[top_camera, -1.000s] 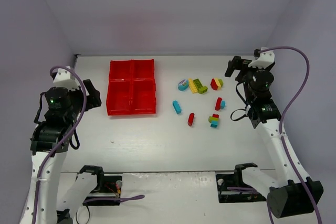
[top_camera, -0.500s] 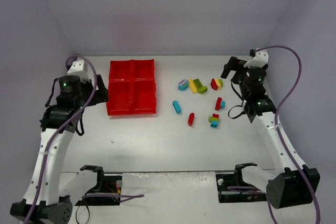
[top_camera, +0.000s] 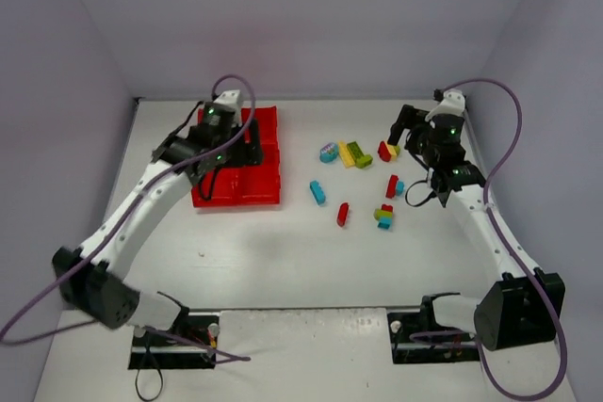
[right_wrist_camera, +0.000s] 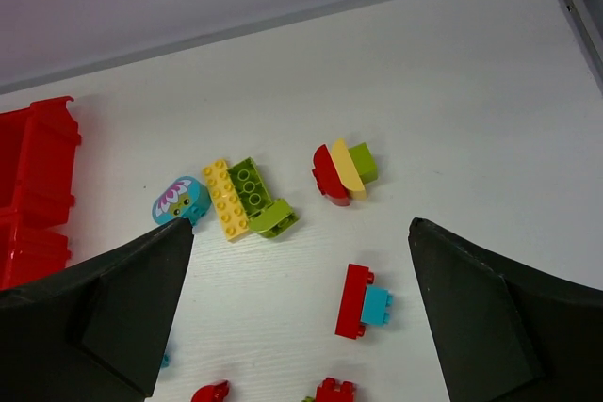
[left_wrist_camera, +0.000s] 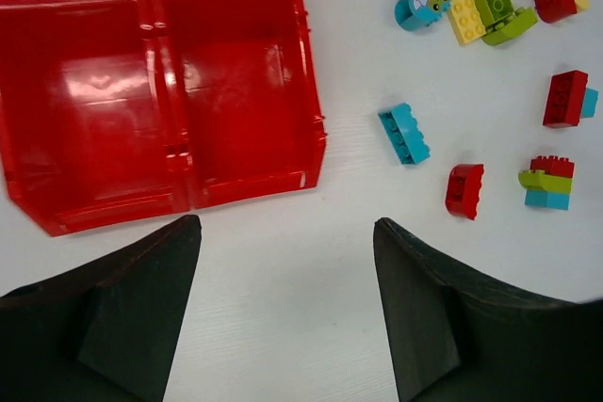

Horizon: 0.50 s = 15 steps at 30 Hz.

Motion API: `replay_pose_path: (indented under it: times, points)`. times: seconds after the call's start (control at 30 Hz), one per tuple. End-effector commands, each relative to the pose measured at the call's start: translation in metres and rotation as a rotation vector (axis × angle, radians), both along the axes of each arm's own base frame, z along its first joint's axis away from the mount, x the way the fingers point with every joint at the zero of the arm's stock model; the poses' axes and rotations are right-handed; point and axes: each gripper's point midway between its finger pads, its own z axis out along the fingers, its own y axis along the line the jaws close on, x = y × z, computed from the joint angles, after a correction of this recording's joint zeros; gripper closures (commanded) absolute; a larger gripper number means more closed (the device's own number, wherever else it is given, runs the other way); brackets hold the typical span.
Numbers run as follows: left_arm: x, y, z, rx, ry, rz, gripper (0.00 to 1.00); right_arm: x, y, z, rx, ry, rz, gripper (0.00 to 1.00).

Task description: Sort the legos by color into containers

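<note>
The legos lie loose on the white table right of the red tray [top_camera: 260,183], whose four containers hold nothing. There is a cyan flower-print piece [top_camera: 329,152], a yellow-and-green pair [top_camera: 355,153], a red-yellow-green clump [top_camera: 388,149], a red-and-cyan pair [top_camera: 394,185], a cyan brick [top_camera: 317,192], a red brick [top_camera: 343,214] and a red-green-cyan stack [top_camera: 384,217]. My left gripper [top_camera: 247,148] hangs open over the tray, its jaws [left_wrist_camera: 285,223] framing bare table beside the tray [left_wrist_camera: 236,82]. My right gripper [top_camera: 403,132] is open above the bricks, nothing between its fingers [right_wrist_camera: 301,224].
In the left wrist view the cyan brick [left_wrist_camera: 404,134] and flower-print piece [left_wrist_camera: 464,190] lie nearest the tray's right wall. The right wrist view shows the clump [right_wrist_camera: 343,171] and the red-and-cyan pair [right_wrist_camera: 361,301] between the fingers. Grey walls close in the table.
My left arm has swung from the table's left side to above the tray. The right gripper has moved a little left and down, towards the bricks. No brick has moved.
</note>
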Motion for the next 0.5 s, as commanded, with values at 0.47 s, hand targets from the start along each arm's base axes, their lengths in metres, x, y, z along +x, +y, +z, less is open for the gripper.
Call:
replay_pose_path:
  times: [0.47]
  points:
    - [0.048, -0.186, -0.131, -0.019, 0.328, 0.077, 0.32, 0.015, -0.013, 0.021, 0.015, -0.053, -0.100, 0.02]
